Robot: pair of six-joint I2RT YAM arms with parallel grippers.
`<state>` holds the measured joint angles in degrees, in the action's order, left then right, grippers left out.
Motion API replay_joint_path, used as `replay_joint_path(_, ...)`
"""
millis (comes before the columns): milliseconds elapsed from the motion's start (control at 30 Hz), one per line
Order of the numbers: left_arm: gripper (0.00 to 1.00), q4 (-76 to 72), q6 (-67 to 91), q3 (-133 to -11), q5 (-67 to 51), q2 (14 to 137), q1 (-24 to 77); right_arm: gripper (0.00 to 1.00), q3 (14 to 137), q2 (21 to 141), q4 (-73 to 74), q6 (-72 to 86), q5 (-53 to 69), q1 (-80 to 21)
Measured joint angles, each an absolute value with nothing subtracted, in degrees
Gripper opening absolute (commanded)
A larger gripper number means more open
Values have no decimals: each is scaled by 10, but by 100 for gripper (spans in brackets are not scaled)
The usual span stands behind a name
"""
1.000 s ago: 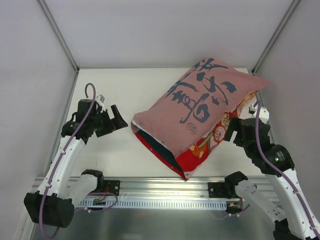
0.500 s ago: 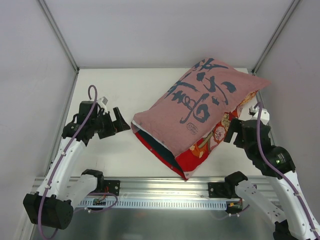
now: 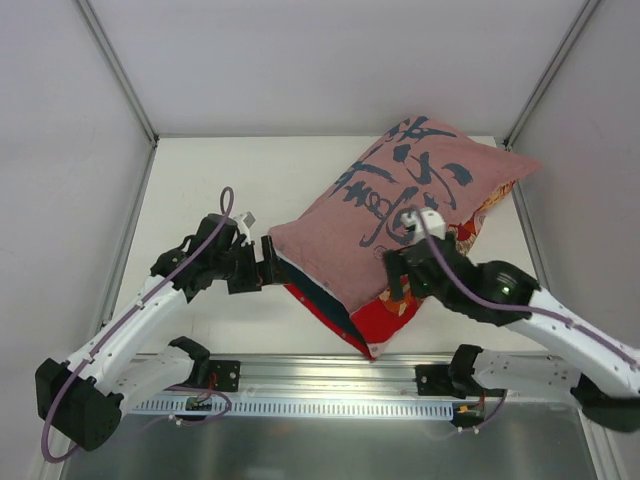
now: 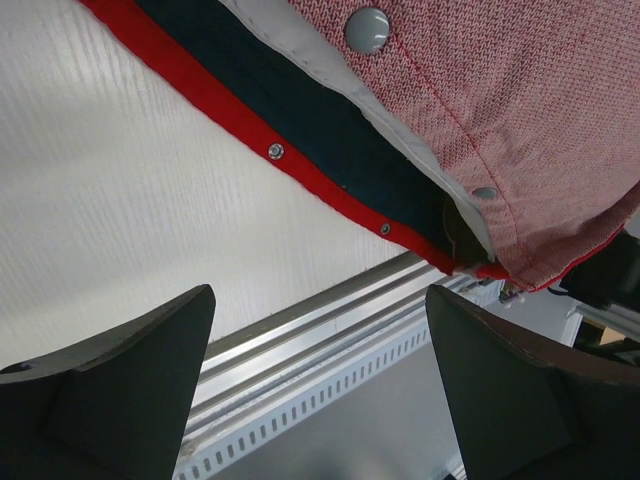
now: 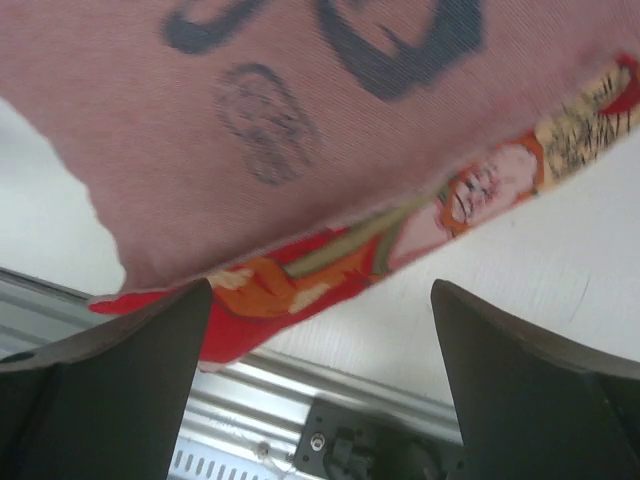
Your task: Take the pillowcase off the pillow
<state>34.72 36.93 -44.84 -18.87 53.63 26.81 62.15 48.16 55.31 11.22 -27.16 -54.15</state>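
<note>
robot lab test cell. plain white panel walls (image 3: 300, 60) box in white table (image 3: 200, 180), aluminium frame posts (image 3: 115, 65) at corners. slotted aluminium rail (image 3: 330, 372) runs along near edge; left arm (image 3: 130, 325) and right arm (image 3: 570, 335) bolted side by side on it. exposed purple cable (image 3: 227, 193) looped along arm. bare metal bench (image 3: 330, 450) beneath rail. wrist views show same rail, white tabletop.

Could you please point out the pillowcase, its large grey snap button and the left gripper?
pillowcase (image 3: 400, 195): top external view, pink calligraphy face.
grey snap button (image 4: 367, 28): left wrist view, button's centre.
left gripper (image 4: 318, 292): left wrist view, between open jaws.
</note>
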Motion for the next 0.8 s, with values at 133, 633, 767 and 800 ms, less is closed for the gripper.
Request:
replay_joint_path(133,88,342,375,-448,-174,543,267,96,718,639,561,121,-358,-695)
replay_joint_path(633,86,342,405,-448,-187,543,176,47,775,882,526,62,-389,-747)
replay_joint_path(767,87,343,405,-448,-194,538,176,17,767,877,520,57,-390,-719)
replay_joint_path(800,88,342,405,-448,-195,535,176,6,761,873,516,55,-388,-711)
